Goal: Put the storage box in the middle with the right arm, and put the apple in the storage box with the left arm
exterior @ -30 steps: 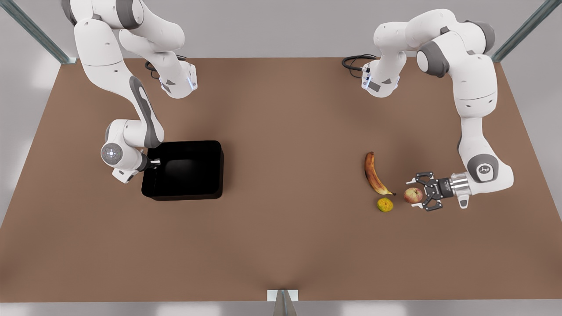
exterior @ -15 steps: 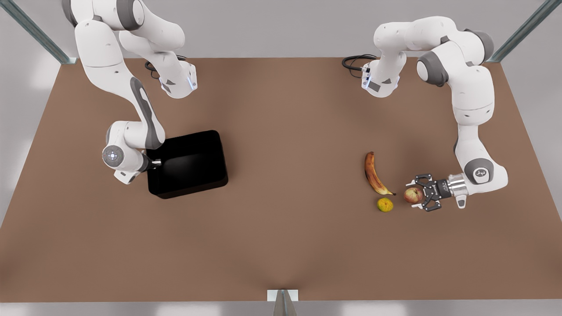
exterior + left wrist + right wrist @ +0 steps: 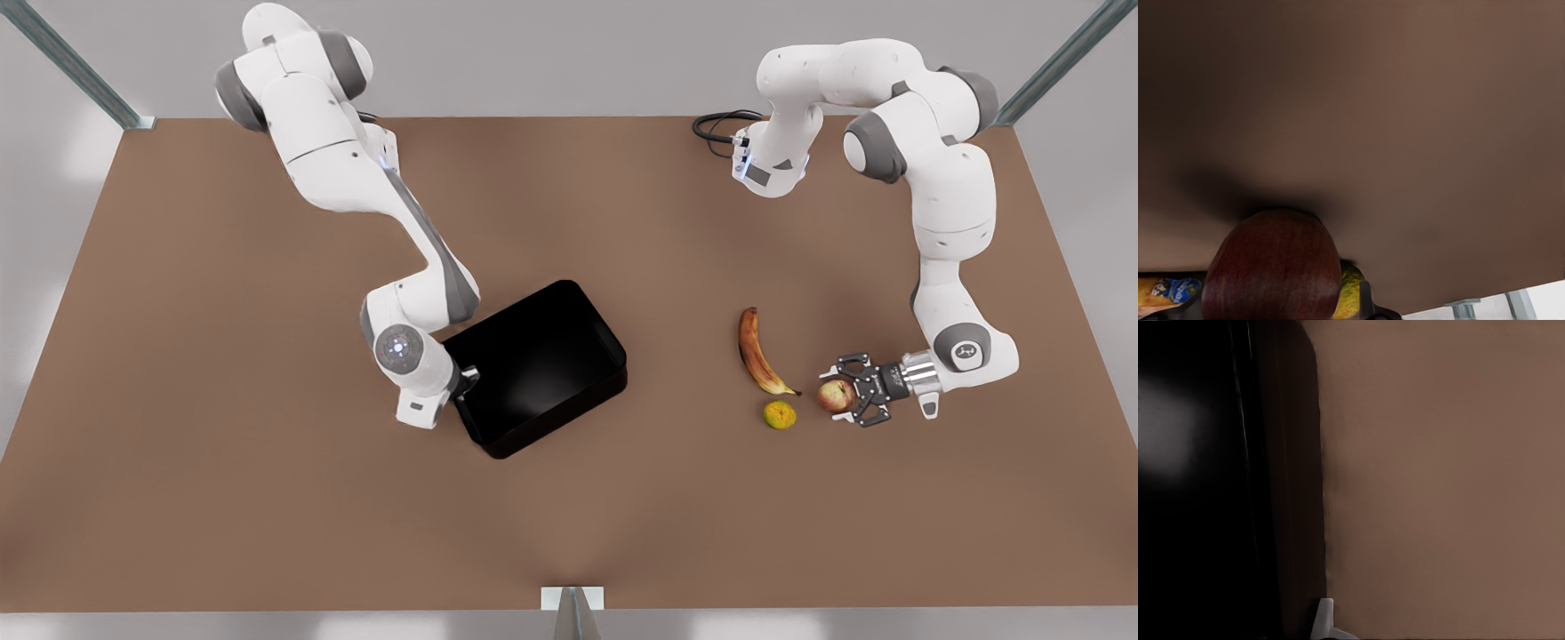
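The glossy black storage box (image 3: 542,360) sits skewed near the table's middle, slightly toward the front view's left. My right gripper (image 3: 466,377), slim and black, is shut on the box's wall at the corner nearest the front view's left. The right wrist view has the box's wall (image 3: 1218,487) beside bare table. The red and yellow apple (image 3: 834,395) rests on the table at the front view's right. My left gripper (image 3: 837,393), a wide black claw, is open with one finger on each side of the apple. The apple (image 3: 1271,267) looms close in the left wrist view.
A brown-spotted banana (image 3: 756,351) and a small yellow-green fruit (image 3: 780,415) lie just beside the apple, toward the box. The fruit (image 3: 1349,293) also peeks out behind the apple in the left wrist view. The brown table (image 3: 569,516) stretches wide in front.
The right arm has swung the box from the front view's left toward the middle and turned it. The left gripper has sunk slightly around the apple, which has not moved.
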Robot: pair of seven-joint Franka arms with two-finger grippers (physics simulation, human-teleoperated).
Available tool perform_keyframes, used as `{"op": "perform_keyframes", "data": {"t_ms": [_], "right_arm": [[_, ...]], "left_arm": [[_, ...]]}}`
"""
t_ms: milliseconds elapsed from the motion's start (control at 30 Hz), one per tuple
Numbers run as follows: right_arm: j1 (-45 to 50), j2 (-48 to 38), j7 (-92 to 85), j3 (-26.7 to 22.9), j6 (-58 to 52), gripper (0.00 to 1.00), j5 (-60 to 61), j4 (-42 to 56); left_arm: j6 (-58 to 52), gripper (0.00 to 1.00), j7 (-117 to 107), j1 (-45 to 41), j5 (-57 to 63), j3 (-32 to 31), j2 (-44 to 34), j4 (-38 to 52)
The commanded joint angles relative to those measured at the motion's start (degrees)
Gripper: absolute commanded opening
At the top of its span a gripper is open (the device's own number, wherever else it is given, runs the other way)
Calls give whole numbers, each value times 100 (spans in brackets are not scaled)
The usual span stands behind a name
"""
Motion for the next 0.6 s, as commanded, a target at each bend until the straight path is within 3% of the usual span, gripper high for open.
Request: {"op": "perform_keyframes", "data": {"t_ms": [0, 167, 267, 367, 400, 433, 467, 567], "right_arm": [[0, 46, 18, 30, 0, 21, 24, 53], [131, 802, 89, 118, 105, 21, 34, 660], [131, 1031, 80, 118, 131, 21, 34, 783], [131, 1180, 71, 118, 149, 23, 34, 941], [131, 1189, 71, 118, 149, 27, 34, 950], [131, 1224, 54, 118, 149, 55, 34, 968], [131, 1250, 63, 118, 149, 100, 34, 1003], [131, 1189, 27, 118, 140, 100, 34, 1003]], "left_arm": [[1, 83, 0, 0, -13, 0, 0, 0], [62, 76, 27, 0, 31, 9, 9, -9], [53, 55, 9, 0, 39, 9, 9, -9], [45, 52, 9, 0, 48, 9, 0, 0], [36, 52, 9, 0, 48, 9, 0, 0], [-17, 52, -79, 0, 57, 18, -53, 35], [-43, 53, -175, 0, 66, 61, -123, 70], [-219, 54, -1027, -9, 338, 79, -448, 334]]}}
